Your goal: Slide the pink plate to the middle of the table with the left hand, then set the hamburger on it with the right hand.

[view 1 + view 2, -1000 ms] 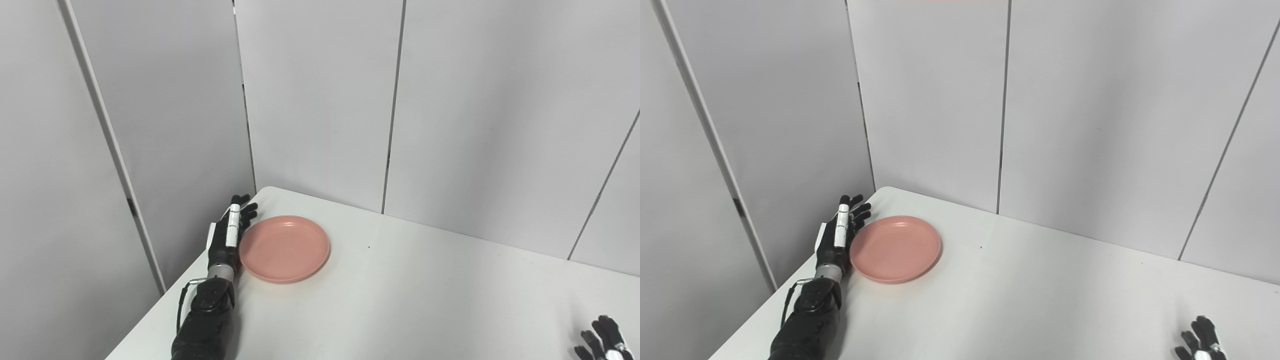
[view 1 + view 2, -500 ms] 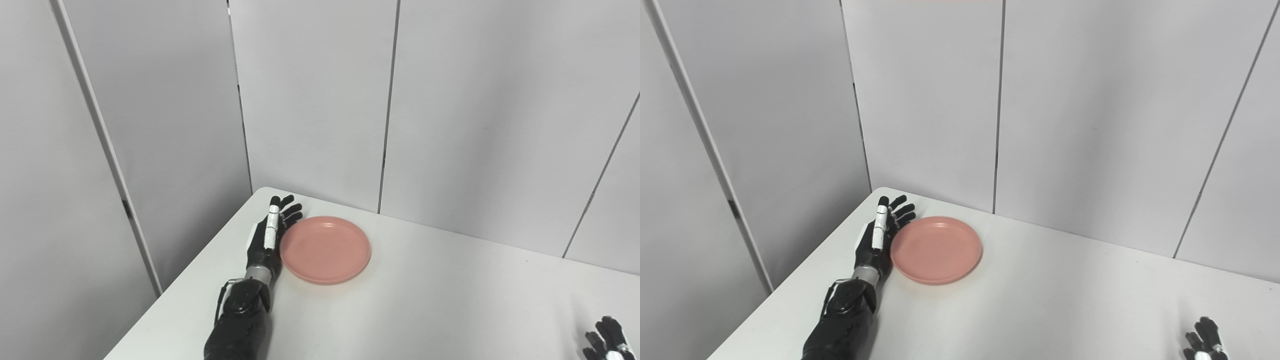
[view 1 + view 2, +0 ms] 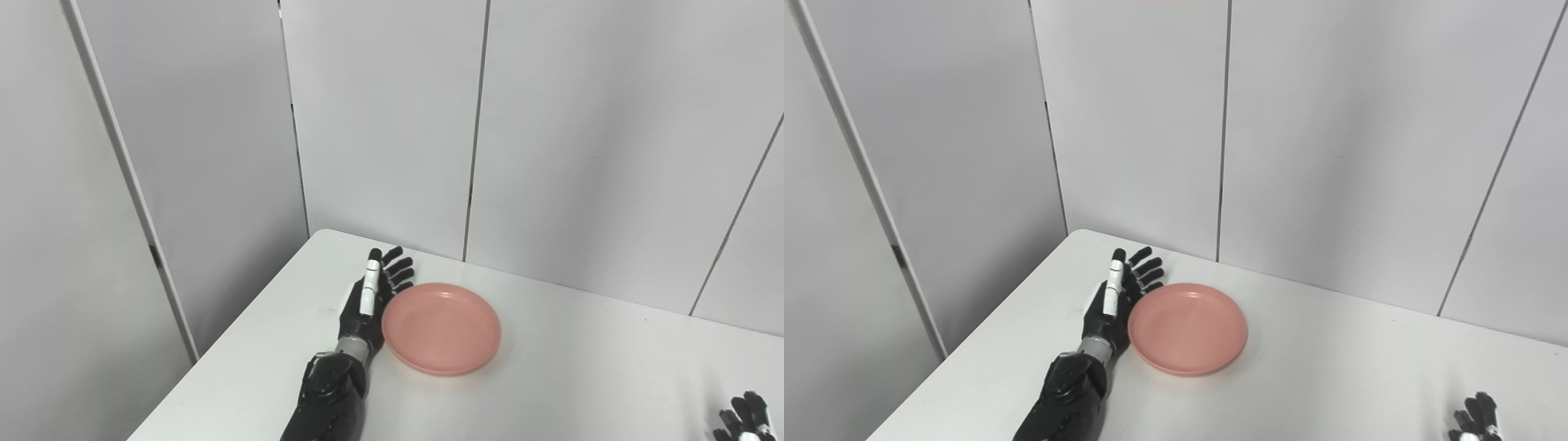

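On white table [image 3: 551, 392], left hand [image 3: 370, 300] edge-on against pink plate [image 3: 441, 327] rim, fingers straight, fanned slightly; right hand [image 3: 744, 419] at corner, fingers apart.

One pink plate [image 3: 441, 327] lies on the white surface [image 3: 582, 367], the only dish there. Two hands are in view: the left hand [image 3: 370, 297] just left of the plate, against its rim, and the right hand [image 3: 744, 421] well to the right of the plate, only partly in the picture. Wall panels [image 3: 582, 141] stand behind the plate, their count unclear
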Motion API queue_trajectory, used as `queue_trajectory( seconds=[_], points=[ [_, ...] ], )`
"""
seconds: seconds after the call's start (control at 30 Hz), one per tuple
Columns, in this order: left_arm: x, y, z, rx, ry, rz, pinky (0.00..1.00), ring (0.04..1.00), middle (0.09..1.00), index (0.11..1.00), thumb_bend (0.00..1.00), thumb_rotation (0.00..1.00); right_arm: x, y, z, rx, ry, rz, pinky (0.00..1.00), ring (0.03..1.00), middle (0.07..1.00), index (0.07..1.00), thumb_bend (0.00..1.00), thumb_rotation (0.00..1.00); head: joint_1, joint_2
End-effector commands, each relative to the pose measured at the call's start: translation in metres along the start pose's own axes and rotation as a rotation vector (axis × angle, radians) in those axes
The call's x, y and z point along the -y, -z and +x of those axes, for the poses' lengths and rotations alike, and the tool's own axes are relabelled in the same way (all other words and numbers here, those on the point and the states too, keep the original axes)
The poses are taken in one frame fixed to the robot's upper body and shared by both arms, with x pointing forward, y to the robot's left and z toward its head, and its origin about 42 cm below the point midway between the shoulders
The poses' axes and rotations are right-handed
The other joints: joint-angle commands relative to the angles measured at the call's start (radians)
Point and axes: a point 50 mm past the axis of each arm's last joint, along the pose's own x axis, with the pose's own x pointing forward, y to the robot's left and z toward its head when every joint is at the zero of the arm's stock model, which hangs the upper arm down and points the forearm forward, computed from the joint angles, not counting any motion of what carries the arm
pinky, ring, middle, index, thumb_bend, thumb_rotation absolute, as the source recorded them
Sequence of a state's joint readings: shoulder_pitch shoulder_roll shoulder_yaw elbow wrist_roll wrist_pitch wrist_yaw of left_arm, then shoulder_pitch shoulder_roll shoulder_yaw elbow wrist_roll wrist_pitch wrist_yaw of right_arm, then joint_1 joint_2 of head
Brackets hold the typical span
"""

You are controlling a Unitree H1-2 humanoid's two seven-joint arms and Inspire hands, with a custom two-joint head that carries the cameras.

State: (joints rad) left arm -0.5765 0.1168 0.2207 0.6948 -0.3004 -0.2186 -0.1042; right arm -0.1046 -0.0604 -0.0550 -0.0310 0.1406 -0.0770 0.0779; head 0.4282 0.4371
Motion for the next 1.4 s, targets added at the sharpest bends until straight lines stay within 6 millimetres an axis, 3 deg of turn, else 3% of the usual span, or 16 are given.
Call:
queue_trajectory(
  seconds=[0.0, 0.27, 0.43, 0.57, 0.7, 0.87, 1.07, 1.23, 1.37],
  points=[
    [0.012, 0.005, 0.000, -0.014, 0.026, -0.006, 0.82, 0.824, 0.802, 0.803, 0.79, 0.94, -0.006, -0.017, 0.007, 0.069, -0.009, -0.001, 1.00, 1.000, 1.000, 1.000, 0.54, 0.89, -0.004, 0.003],
    [0.045, 0.019, -0.013, -0.043, 0.112, -0.063, 0.84, 0.858, 0.838, 0.832, 0.75, 0.95, -0.015, -0.025, 0.007, 0.074, -0.021, 0.006, 1.00, 1.000, 1.000, 1.000, 0.40, 0.91, -0.128, 0.042],
    [0.060, 0.026, -0.023, -0.066, 0.143, -0.092, 0.82, 0.859, 0.846, 0.843, 0.74, 0.93, -0.018, -0.020, 0.007, 0.073, -0.020, -0.004, 1.00, 1.000, 1.000, 1.000, 0.49, 0.87, -0.195, 0.069],
    [0.070, 0.029, -0.032, -0.074, 0.176, -0.050, 0.82, 0.856, 0.839, 0.836, 0.75, 0.94, -0.023, -0.013, 0.009, 0.069, -0.025, -0.001, 1.00, 1.000, 0.999, 1.000, 0.58, 0.86, -0.299, 0.094],
    [0.076, 0.030, -0.044, -0.094, 0.195, -0.054, 0.82, 0.848, 0.832, 0.826, 0.75, 0.93, -0.032, -0.010, 0.009, 0.061, 0.003, -0.014, 1.00, 0.983, 0.984, 0.995, 0.56, 0.83, -0.378, 0.118],
    [0.083, 0.027, -0.055, -0.107, 0.213, -0.063, 0.81, 0.851, 0.838, 0.827, 0.77, 0.93, -0.041, -0.009, 0.012, 0.060, -0.004, -0.040, 1.00, 0.985, 0.978, 0.996, 0.59, 0.83, -0.416, 0.133],
    [0.095, 0.027, -0.066, -0.119, 0.230, -0.088, 0.81, 0.850, 0.840, 0.829, 0.78, 0.92, -0.049, -0.013, 0.018, 0.086, -0.018, -0.020, 1.00, 0.985, 0.987, 1.000, 0.53, 0.81, -0.472, 0.175],
    [0.102, 0.029, -0.075, -0.121, 0.240, -0.096, 0.79, 0.849, 0.842, 0.831, 0.78, 0.89, -0.049, -0.016, 0.021, 0.084, -0.035, -0.020, 1.00, 0.990, 0.997, 1.000, 0.54, 0.83, -0.484, 0.190],
    [0.112, 0.030, -0.089, -0.126, 0.282, -0.066, 0.83, 0.867, 0.859, 0.856, 0.77, 0.93, -0.047, -0.018, 0.023, 0.095, -0.041, -0.024, 1.00, 0.989, 0.994, 1.000, 0.54, 0.84, -0.467, 0.208]
  ],
)
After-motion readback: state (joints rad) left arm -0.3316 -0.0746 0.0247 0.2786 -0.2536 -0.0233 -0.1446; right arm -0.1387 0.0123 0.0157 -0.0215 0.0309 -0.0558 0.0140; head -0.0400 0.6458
